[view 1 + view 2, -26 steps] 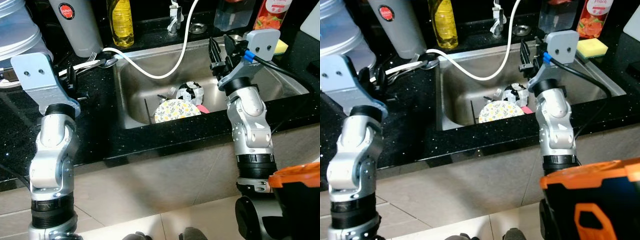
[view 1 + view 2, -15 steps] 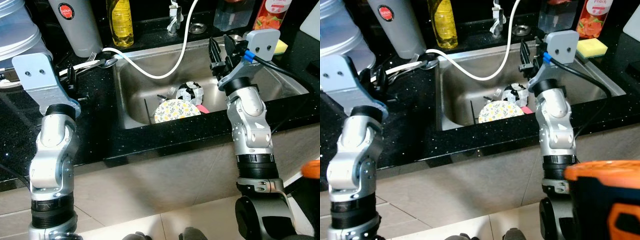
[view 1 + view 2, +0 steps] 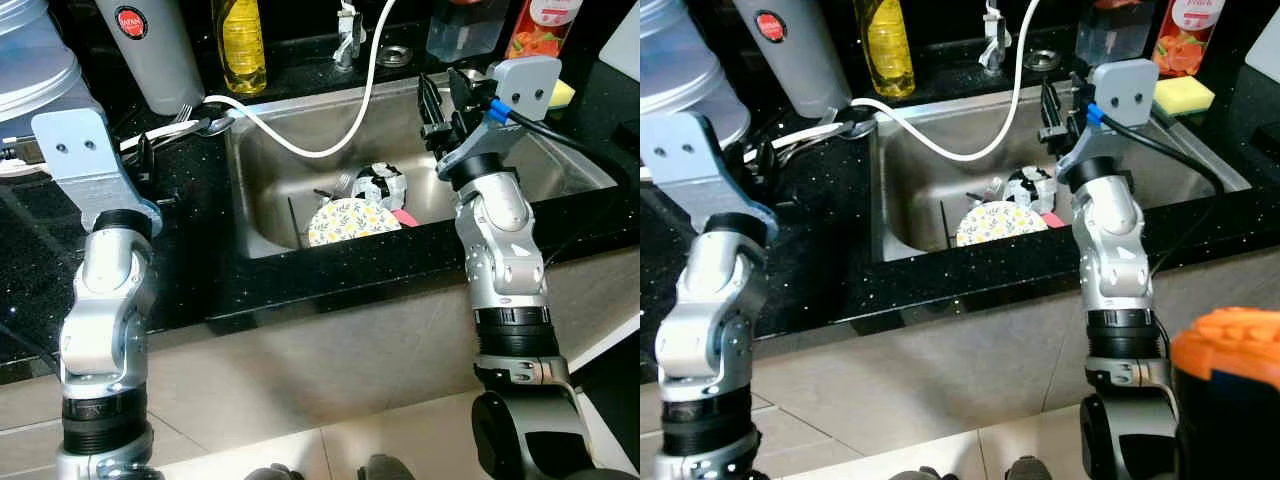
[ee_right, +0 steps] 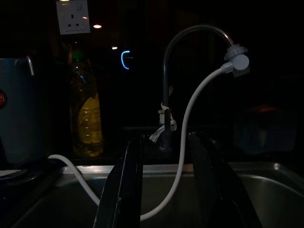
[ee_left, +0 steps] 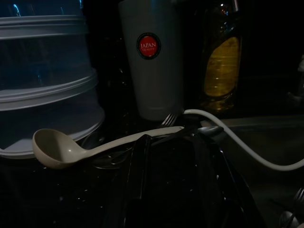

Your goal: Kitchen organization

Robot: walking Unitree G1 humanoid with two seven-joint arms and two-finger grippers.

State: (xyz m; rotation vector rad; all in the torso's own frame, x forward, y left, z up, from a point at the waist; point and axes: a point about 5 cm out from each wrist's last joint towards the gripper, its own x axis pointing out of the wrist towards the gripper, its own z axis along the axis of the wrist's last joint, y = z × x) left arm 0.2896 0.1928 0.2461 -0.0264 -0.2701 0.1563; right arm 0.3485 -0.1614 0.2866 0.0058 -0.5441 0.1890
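My left gripper (image 5: 171, 138) hovers open over the black counter left of the sink, holding nothing. Just past its fingertips lie a cream ladle (image 5: 53, 148) and a fork (image 5: 167, 118). My right gripper (image 3: 437, 100) is held open and empty above the right side of the steel sink (image 3: 268, 170), pointing toward the tap (image 4: 190, 33). In the sink lie a floral plate (image 3: 350, 218), a black-and-white mug (image 3: 380, 184), a pink item (image 3: 405, 216) and some cutlery.
A white hose (image 3: 312, 150) runs from the tap across the sink to the counter. Behind stand a grey tumbler (image 3: 150, 50), a yellow oil bottle (image 3: 243, 45), stacked plastic containers (image 3: 35, 60), a juice carton (image 3: 535, 25) and a sponge (image 3: 1185, 95). An orange object (image 3: 1230, 375) is at lower right.
The orange object at the lower right has shifted rightward. My left arm has edged slightly right. The right arm and sink contents are unchanged.
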